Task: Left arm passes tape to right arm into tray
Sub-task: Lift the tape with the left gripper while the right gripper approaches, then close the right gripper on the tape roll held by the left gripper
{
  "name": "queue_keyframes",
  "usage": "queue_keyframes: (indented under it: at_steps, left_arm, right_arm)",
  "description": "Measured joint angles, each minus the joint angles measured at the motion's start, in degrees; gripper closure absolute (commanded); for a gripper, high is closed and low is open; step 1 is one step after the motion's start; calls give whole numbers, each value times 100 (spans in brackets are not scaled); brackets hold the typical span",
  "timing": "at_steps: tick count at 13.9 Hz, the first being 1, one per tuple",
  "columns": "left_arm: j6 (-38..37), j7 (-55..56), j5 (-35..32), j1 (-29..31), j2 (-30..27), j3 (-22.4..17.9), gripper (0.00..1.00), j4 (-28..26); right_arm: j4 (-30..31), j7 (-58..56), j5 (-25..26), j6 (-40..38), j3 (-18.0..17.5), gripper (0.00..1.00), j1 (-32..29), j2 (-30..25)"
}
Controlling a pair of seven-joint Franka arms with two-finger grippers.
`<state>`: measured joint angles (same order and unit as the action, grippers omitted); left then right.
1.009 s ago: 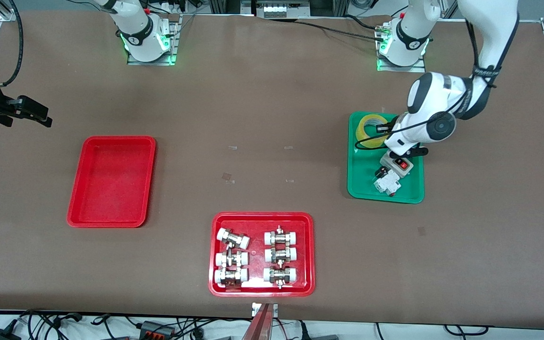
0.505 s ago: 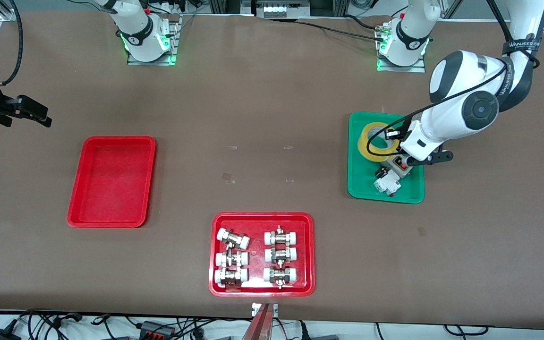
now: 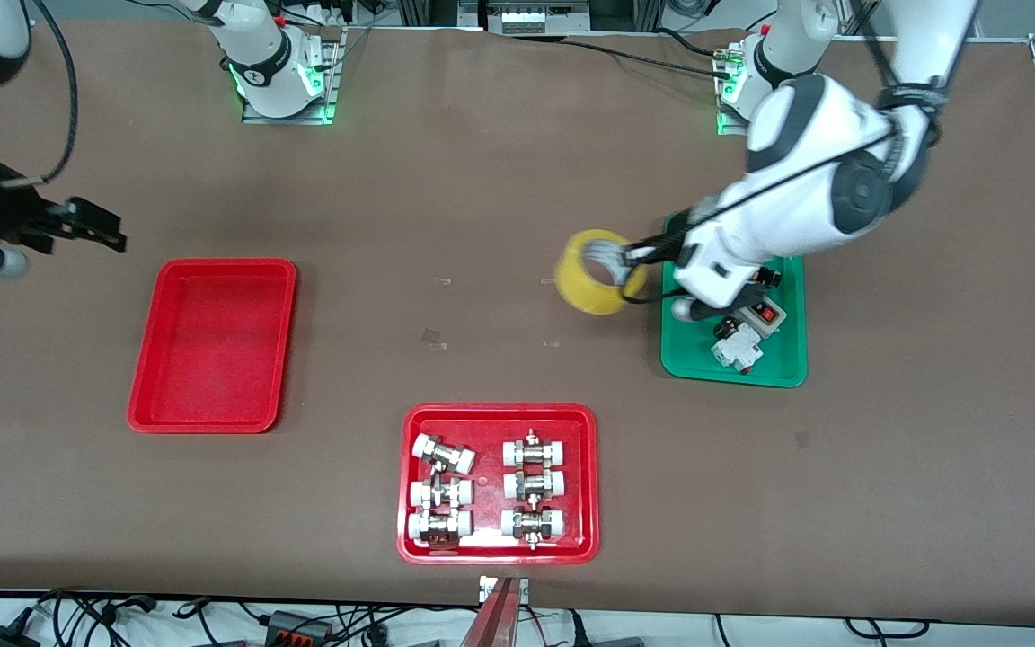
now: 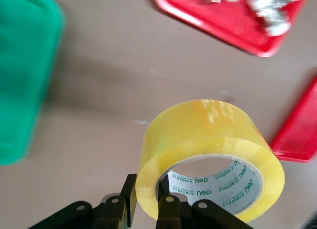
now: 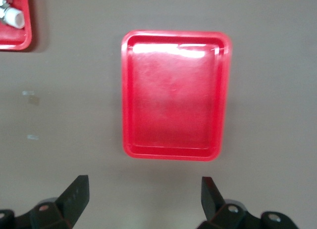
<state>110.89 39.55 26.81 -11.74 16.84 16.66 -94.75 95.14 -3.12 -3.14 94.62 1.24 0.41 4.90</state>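
Observation:
The tape (image 3: 591,274), a yellowish roll with a pale core, hangs in the air over the bare table beside the green tray (image 3: 688,359). My left gripper (image 3: 632,261) is shut on the roll's wall, one finger inside the core and one outside, as the left wrist view shows the gripper (image 4: 147,197) and tape (image 4: 213,135). My right gripper (image 3: 102,229) is open and empty, up over the table by the plain red tray (image 3: 212,346), toward the right arm's end. The right wrist view shows that gripper (image 5: 143,192) with the empty tray (image 5: 173,95) below it.
A red tray (image 3: 497,415) with several metal-and-white pipe fittings lies near the front camera at mid-table; it also shows in the left wrist view (image 4: 233,21). The green tray holds a switch box (image 3: 758,312) and a white breaker (image 3: 737,347).
My left gripper has lifted the tape out of the green tray and carried it toward the middle of the table. My right gripper has shifted slightly toward the middle.

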Motion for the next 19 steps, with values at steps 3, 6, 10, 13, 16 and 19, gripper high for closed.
queue_keyframes:
  at_steps: [3, 6, 10, 13, 16, 19]
  left_arm:
    - [913, 619, 473, -593, 181, 10, 97, 369]
    - [1843, 690, 984, -960, 209, 11, 97, 405]
    - [2442, 707, 1180, -1186, 372, 11, 97, 481]
    - [2452, 717, 1180, -1185, 454, 0, 97, 608]
    - [2448, 722, 1180, -1193, 466, 4, 97, 622]
    - [2447, 724, 1180, -1206, 483, 4, 97, 622]
  right_arm:
    - [-5, -90, -646, -1, -4, 0, 5, 352]
    - [-8, -157, -1600, -4, -68, 0, 142, 598]
    - [-54, -169, -3022, -3, -127, 0, 398, 771]
    - [-165, -613, -3832, -6, -140, 0, 625, 778]
    - [-199, -1419, -4551, -9, -144, 0, 781, 803]
    - [-461, -1605, -4982, 126, -146, 0, 1035, 966]
